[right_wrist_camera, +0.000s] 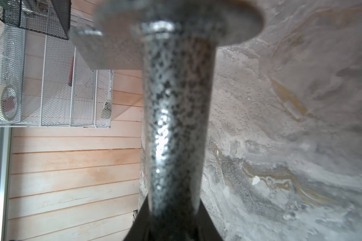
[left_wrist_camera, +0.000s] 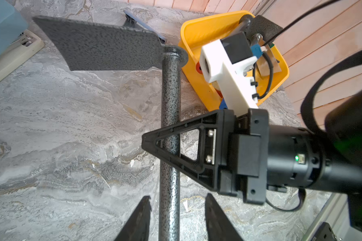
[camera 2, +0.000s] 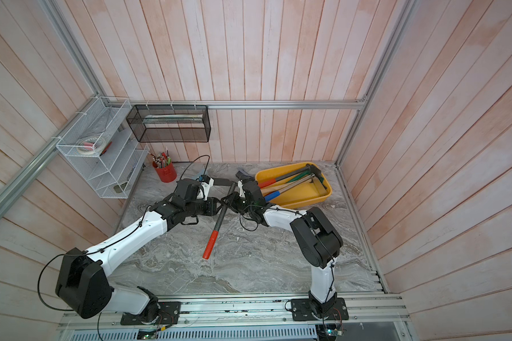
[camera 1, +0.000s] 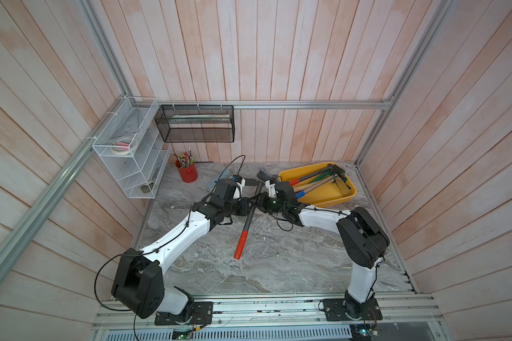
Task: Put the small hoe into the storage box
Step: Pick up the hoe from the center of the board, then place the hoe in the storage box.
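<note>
Top views, with 6 o'clock at the arm bases. Held over the grey marbled desk [camera 1: 278, 265], near its centre, is the small hoe [camera 1: 250, 218] [camera 2: 219, 218]: a speckled grey metal shaft with a red grip pointing to 7 o'clock and a flat blade at the 12 o'clock end, turned toward 9 o'clock. Whether the red end touches the desk cannot be told.

The left pincer [camera 1: 249, 205] [left_wrist_camera: 177, 196] straddles the shaft with its fingers [left_wrist_camera: 138, 219] apart, and a gap shows on each side. Just beyond it, the right pincer [camera 1: 260, 199] [left_wrist_camera: 148, 144] [right_wrist_camera: 174, 225] is clamped on the same shaft [left_wrist_camera: 169, 94] [right_wrist_camera: 176, 114] below the blade.

At 1 o'clock lies the storage box [camera 1: 331, 200] [camera 2: 305, 200] [left_wrist_camera: 196, 31], a shallow yellow plastic tray with rounded corners. It holds several long-handled tools, one with a red grip, one with a blue grip and one green. The hoe is outside it, its blade end just beside the tray's near corner.

At 11 o'clock a red cylindrical pot [camera 1: 187, 174] holds pens and pencils. At 10 o'clock, on the side wall, a white wire rack [camera 1: 124, 165] carries a roll of tape on its top shelf. Farthest, on the back wall at 11 o'clock, a black mesh basket [camera 1: 195, 124] contains a long pale flat item.
</note>
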Action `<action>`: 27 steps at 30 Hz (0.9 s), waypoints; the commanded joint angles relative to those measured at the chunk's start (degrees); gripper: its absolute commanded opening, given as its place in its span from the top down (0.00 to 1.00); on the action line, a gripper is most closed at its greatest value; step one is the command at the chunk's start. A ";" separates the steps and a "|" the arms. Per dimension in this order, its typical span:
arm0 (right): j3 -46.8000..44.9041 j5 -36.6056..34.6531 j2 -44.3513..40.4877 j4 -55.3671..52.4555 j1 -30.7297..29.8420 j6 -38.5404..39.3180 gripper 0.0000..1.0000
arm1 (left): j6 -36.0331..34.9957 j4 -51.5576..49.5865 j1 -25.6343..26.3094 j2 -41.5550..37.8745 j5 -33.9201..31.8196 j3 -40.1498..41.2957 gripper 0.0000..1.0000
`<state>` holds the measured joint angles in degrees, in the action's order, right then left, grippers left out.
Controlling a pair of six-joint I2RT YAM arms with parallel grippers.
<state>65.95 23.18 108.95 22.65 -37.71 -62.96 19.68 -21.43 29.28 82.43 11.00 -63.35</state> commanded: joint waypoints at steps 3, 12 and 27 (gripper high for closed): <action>-0.44 0.13 -4.84 3.43 1.60 0.38 0.93 | -0.28 0.82 -0.01 0.02 -1.53 0.01 0.55; -4.94 1.44 -10.57 4.03 7.59 -0.85 0.93 | -0.94 0.07 -1.53 -2.01 -2.66 1.95 0.53; -11.79 5.59 -17.84 7.60 21.00 -6.04 0.93 | -0.47 0.44 -2.44 -2.17 -2.15 4.39 0.50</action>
<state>54.70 26.72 93.80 24.40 -18.74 -66.48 19.53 -21.45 27.14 80.73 8.97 -59.66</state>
